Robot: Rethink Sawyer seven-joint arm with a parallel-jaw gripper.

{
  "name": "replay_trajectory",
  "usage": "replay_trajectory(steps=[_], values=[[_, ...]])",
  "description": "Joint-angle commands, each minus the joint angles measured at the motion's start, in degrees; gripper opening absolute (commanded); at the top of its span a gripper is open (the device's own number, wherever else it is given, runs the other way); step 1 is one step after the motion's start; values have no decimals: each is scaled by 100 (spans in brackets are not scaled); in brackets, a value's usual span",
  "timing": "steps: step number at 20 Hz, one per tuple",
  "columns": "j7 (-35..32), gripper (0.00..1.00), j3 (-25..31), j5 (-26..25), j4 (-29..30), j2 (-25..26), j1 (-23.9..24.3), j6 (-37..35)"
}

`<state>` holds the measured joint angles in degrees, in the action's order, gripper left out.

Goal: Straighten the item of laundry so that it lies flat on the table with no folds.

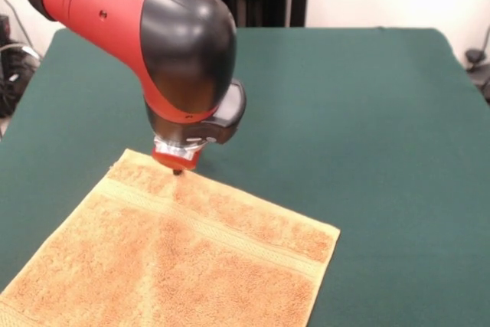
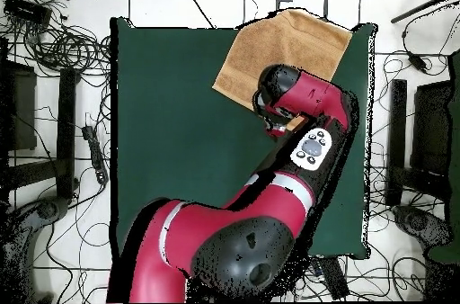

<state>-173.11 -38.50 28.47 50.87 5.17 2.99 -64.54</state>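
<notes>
The dark green counter (image 1: pixel 367 112) is far larger than anything on it, and most of its cloth lies bare; the orange-tan terry hand towel (image 1: pixel 184 266) sits toward one corner of it, which the overhead view confirms, with one edge of the towel reaching the counter's rim or just past it. Judged from the front view, the straightening looks largely done: the part that shows lies spread in a single layer, its woven stripe band (image 1: pixel 222 231) runs straight across near the far end, and the far edge and the right-hand edge read as clean lines meeting at a square corner. What is left is hard to settle, since the towel's near end runs out of the bottom of the front view and the arm hides part of it from above, so a fold or turned corner there cannot be ruled out; a faint lengthwise crease seems to run down the middle of the pile. The red and black arm (image 1: pixel 153 36) comes down over the towel's far left corner, and the hand (image 1: pixel 178 166) is right at the cloth there, its tip touching or just above the edge. Whether the hand is spread or closed cannot be told.
</notes>
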Motion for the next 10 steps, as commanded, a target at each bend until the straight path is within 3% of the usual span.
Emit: replay_trajectory(steps=[1, 10], values=[[-1844, 100, 222, -64, 701, 645, -200, -966], [-1912, 100, 164, -10, 654, 732, -185, -1183]])
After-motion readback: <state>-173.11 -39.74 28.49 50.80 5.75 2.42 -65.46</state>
